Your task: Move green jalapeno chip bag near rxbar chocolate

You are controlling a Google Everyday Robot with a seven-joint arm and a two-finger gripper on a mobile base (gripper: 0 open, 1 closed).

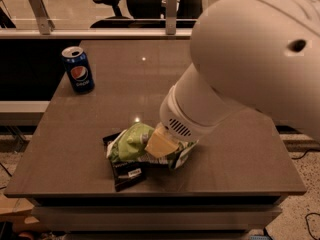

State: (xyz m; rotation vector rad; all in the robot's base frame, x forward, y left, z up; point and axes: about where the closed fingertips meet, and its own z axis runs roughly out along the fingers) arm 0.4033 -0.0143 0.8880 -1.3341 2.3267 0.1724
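The green jalapeno chip bag (131, 143) lies crumpled near the table's front edge. Its left part rests over the rxbar chocolate (127, 173), a flat black bar that sticks out below and to the left of the bag. My gripper (161, 144) is down on the right half of the bag. My large white arm covers most of the gripper from above.
A blue Pepsi can (78, 69) stands upright at the table's back left. The brown table (235, 149) ends close in front of the bar. Office chairs and a railing stand behind the table.
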